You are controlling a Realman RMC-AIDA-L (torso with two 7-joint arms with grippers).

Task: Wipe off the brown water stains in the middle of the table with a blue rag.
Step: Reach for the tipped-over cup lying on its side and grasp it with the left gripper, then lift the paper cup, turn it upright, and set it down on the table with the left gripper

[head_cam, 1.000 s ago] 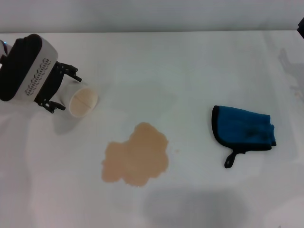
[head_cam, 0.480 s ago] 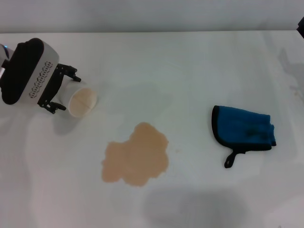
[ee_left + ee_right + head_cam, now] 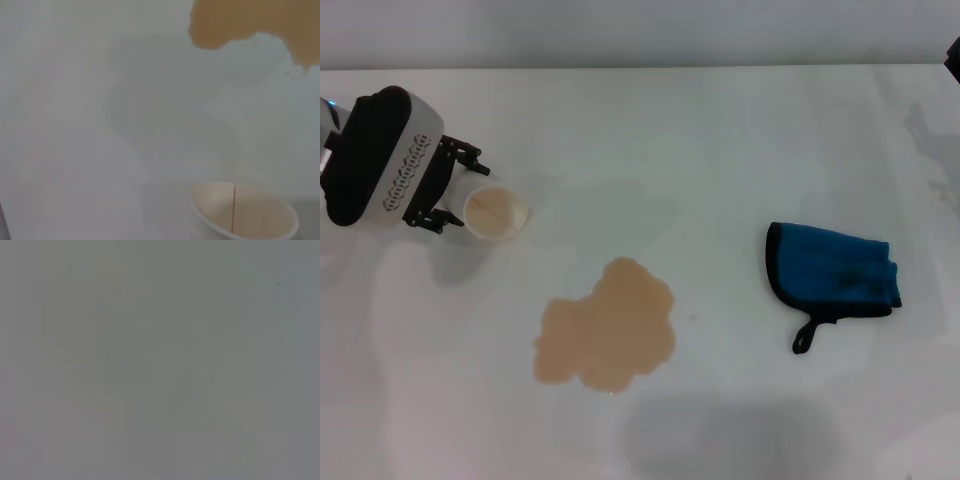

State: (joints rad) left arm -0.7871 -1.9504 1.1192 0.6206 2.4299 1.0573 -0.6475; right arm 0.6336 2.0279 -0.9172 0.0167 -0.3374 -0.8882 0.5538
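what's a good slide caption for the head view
Left pincer holds a paper cup beside the brown water stains; blue rag untouched.

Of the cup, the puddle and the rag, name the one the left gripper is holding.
The white paper cup: the left gripper grips it at the table's left, while the brown puddle and blue rag lie untouched.

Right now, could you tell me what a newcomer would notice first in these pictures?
Probably the brown puddle in the middle of the white table. To its right lies the blue rag, untouched. At far left, the left pincer holds a paper cup.
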